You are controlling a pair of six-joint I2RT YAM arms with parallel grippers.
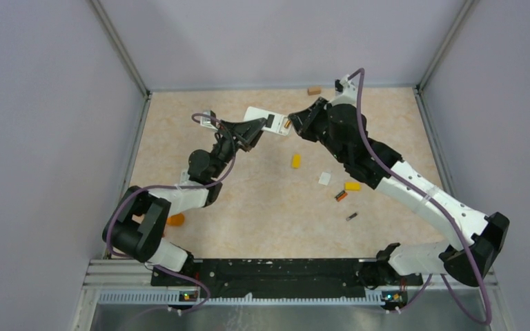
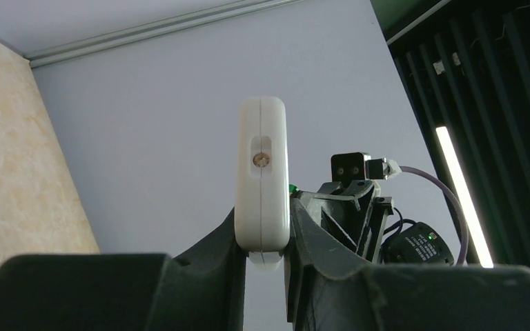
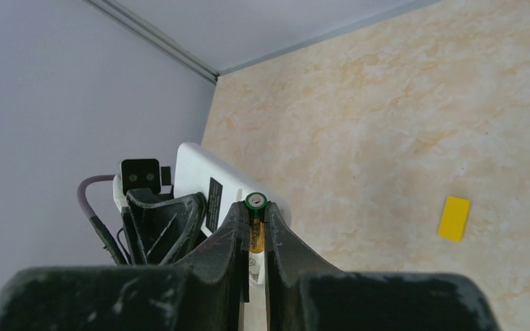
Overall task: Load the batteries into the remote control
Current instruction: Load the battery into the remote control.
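My surface (image 1: 248,207) is a pale beige marbled sheet, boxed in on three sides by plain lavender-grey walls (image 1: 276,41), with thin metal strips (image 1: 121,48) running up the corners. A black rail (image 1: 276,272) lies along my near edge. Outside the enclosure, a bright tube light (image 2: 459,193) glows against dark slats (image 2: 504,89).

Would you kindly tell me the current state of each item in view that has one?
remote control: raised, clamped in the left gripper.
held battery: pinched in the right gripper, beside the remote control.
orange-and-black battery: lying loose, untouched.
dark battery: lying loose, untouched.
left gripper: shut on the remote control.
right gripper: shut on the held battery.
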